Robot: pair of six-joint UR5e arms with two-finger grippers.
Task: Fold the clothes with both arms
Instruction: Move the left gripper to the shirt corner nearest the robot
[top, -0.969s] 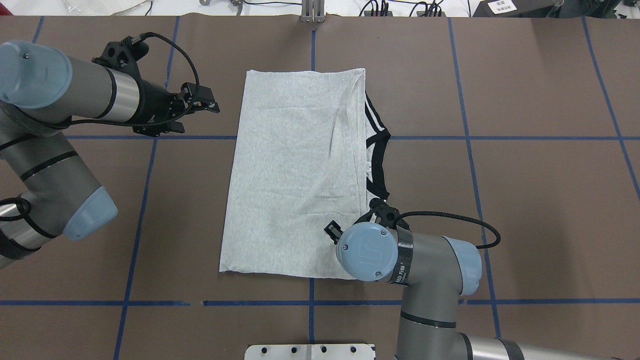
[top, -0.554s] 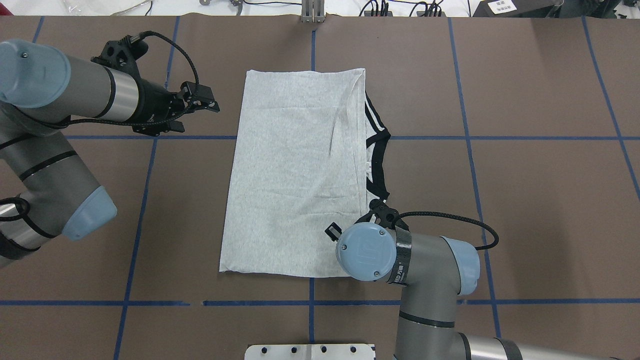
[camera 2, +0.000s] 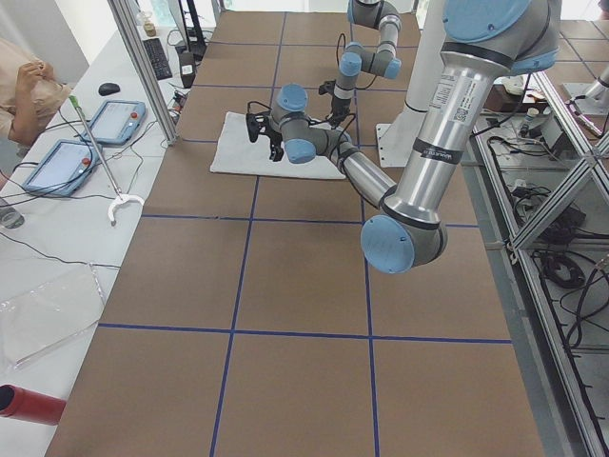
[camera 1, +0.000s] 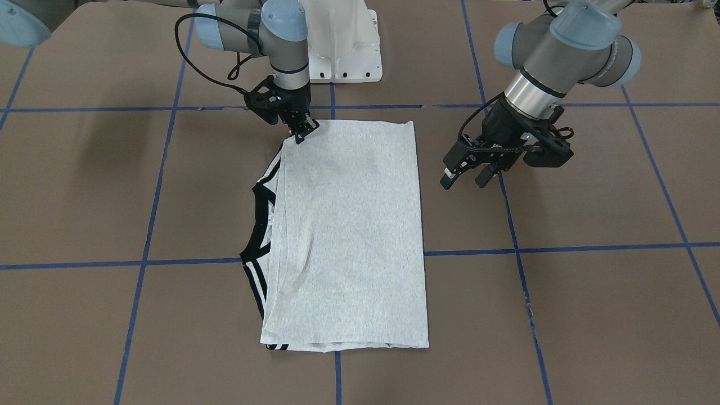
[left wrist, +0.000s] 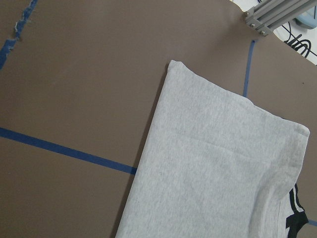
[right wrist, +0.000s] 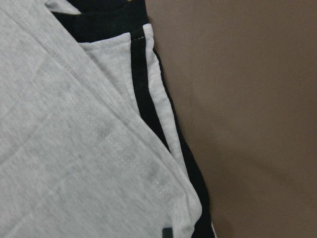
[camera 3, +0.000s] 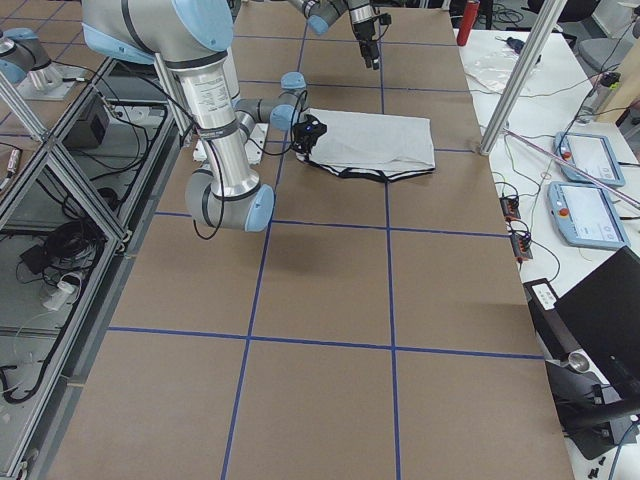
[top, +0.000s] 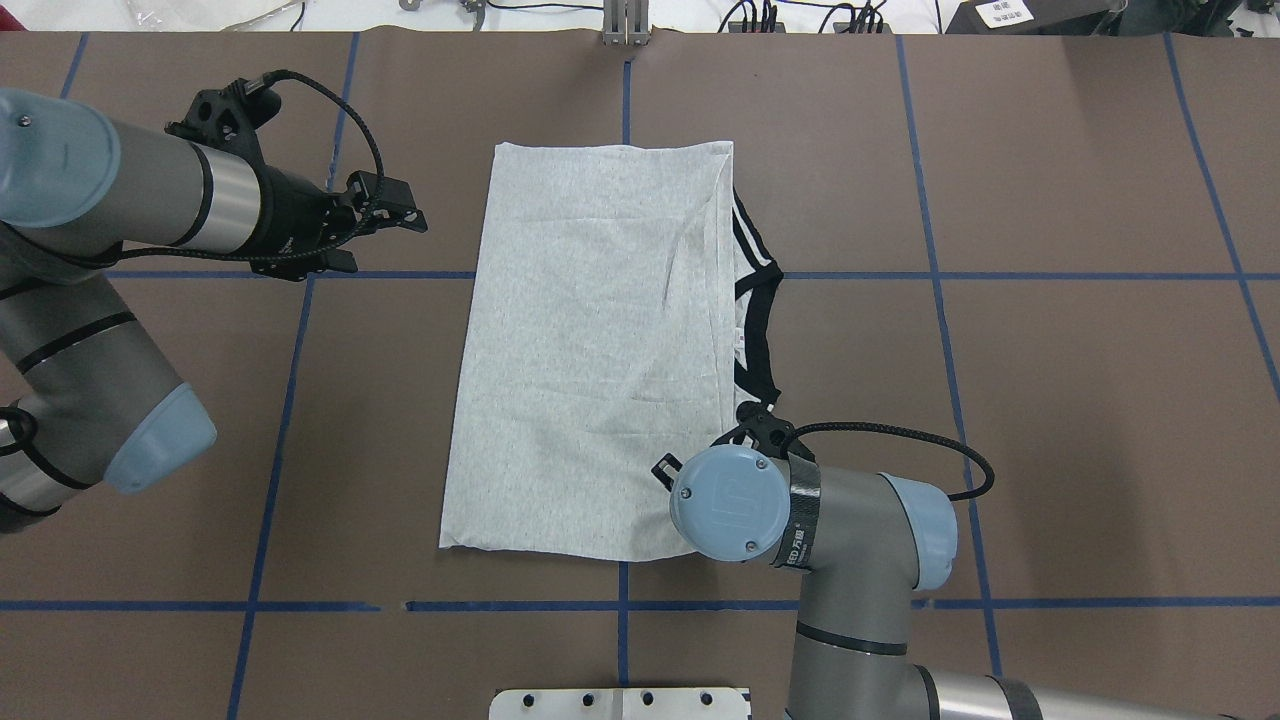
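Observation:
The grey T-shirt (top: 590, 350) lies flat on the table, folded into a long rectangle. Its black collar and striped shoulder (top: 755, 290) stick out on my right side. It also shows in the front view (camera 1: 349, 225) and both wrist views (left wrist: 213, 173) (right wrist: 74, 148). My left gripper (camera 1: 464, 180) is open and empty, hovering clear of the shirt's left edge, as the overhead view (top: 390, 240) also shows. My right gripper (camera 1: 300, 134) is down on the shirt's near right corner, fingers together on the cloth. From overhead, the right wrist (top: 728, 505) hides it.
Blue tape lines (top: 900, 275) grid the brown table. The white pedestal base (camera 1: 343, 45) stands at the near edge. An aluminium post (top: 625, 25) and cables sit at the far edge. Operator tablets (camera 2: 114, 119) lie on a side bench.
My left gripper has barely moved, still to the left of the shirt. The right arm has shifted very slightly left over the near corner. The shirt has not moved.

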